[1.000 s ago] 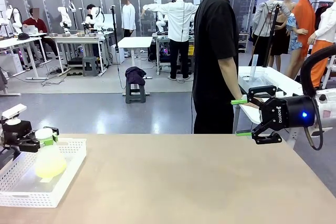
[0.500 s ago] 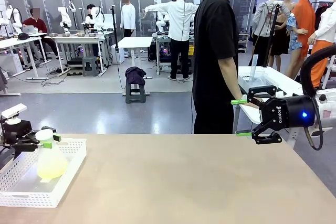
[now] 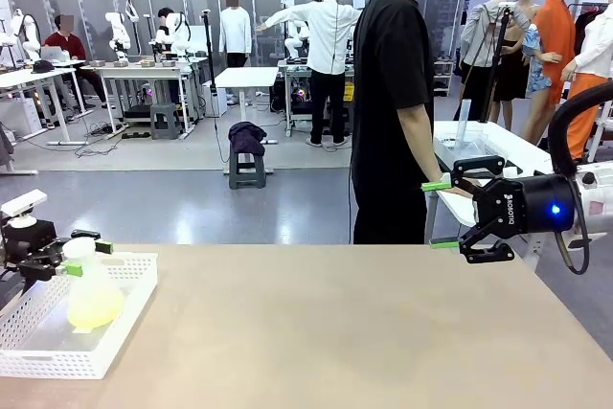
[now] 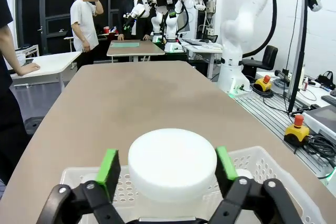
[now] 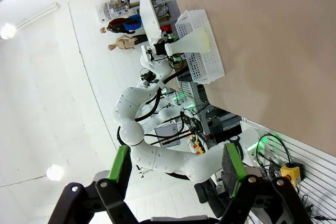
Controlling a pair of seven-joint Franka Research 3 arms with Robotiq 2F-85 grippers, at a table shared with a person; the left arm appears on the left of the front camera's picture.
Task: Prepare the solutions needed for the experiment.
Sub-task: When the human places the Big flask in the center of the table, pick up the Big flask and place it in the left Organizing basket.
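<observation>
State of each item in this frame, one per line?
Flask: upright in the basket, capped, not gripped.
Solution: pale yellow-green pool at the flask's bottom.
White basket: on the table's left end.
Left hand: open around the flask's cap.
Right hand: open, empty.

- A robotics lab: an open hall with grey flooring [image 3: 192, 189] and rows of white worktables [image 3: 244, 79].
- White robot arms [image 4: 244, 22] stand on bases beside tables, with emergency-stop buttons [image 4: 298, 121] and loose cables.
- People [image 3: 326, 45] stand working at far benches.
</observation>
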